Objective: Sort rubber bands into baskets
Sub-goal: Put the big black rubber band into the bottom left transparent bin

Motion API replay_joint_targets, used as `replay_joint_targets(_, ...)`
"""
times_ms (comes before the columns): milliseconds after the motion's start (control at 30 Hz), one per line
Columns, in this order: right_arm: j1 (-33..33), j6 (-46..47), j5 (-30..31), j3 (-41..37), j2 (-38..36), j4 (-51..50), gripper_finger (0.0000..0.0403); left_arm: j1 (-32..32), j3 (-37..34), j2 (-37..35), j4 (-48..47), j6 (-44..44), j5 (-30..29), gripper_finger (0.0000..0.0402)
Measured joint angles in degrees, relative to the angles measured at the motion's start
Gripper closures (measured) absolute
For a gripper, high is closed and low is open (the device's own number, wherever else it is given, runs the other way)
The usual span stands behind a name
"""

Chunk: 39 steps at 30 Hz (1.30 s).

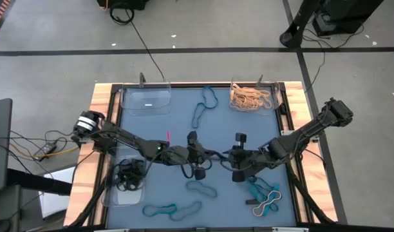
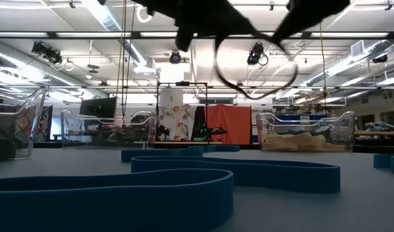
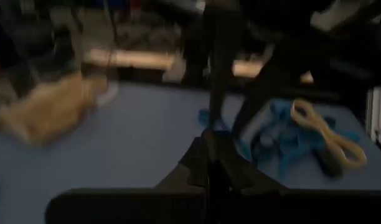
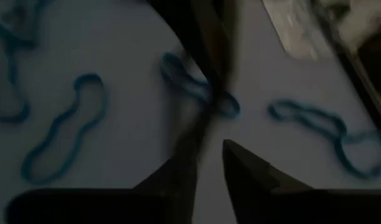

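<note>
A black rubber band (image 2: 256,69) hangs as a loop in mid-air over the table's middle, between my two grippers. My left gripper (image 1: 208,154) is shut on it. Facing it from the right, my right gripper (image 4: 209,163) has a gap between its fingers, and the band (image 4: 210,81) runs off past them. Three clear baskets stand on the blue mat: one at the far left (image 1: 145,101), one with tan bands at the far right (image 1: 252,96), and one with black bands at the near left (image 1: 125,180). Teal bands (image 1: 206,106) lie loose on the mat. My left gripper pinches a strand of the black band (image 3: 211,127) between its two fingers, coming nearly level from the table's left. The band runs on from the fingertips, lifted clear of the mat. My right gripper: the band passes along one finger (image 4: 178,177); whether it touches, I cannot tell.
More teal bands (image 1: 201,189) lie near the front edge (image 1: 161,209) and below the grippers. A teal heap (image 1: 258,188) with a tan band (image 1: 268,203) lies at the near right. The mat's wooden border (image 1: 100,103) frames the work area.
</note>
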Motion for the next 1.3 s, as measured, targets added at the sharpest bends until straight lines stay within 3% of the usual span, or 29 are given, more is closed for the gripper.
replay_joint_targets(267,3.40,18.52,-3.13,0.00,0.00,-10.49,0.0244,-6.71,0.02,-11.34,-32.68,-17.29,-3.63,0.0393)
replay_joint_targets(500,11.57,30.75,-1.97,-0.02,-0.02,-11.74,0.0241,-14.83,0.02,-21.80,-53.17,-33.12,-4.74,0.0393)
replay_joint_targets(767,19.45,38.50,1.84,-0.02,-0.02,-12.29,0.0253,-24.70,0.02,-27.58,-76.84,-54.76,0.00,0.0392)
replay_joint_targets(867,20.06,39.65,2.03,-0.02,-0.02,-12.39,0.0254,-27.23,0.02,-27.69,-86.13,-62.04,1.08,0.0392)
replay_joint_targets(1100,19.30,40.01,2.09,-0.02,-0.02,-14.70,0.0254,-30.01,0.02,-27.69,-106.14,-75.79,10.02,0.0392)
replay_joint_targets(1300,19.17,40.54,0.79,-0.02,-0.02,-16.52,0.0254,-30.37,0.02,-27.69,-106.91,-79.14,15.01,0.0392)
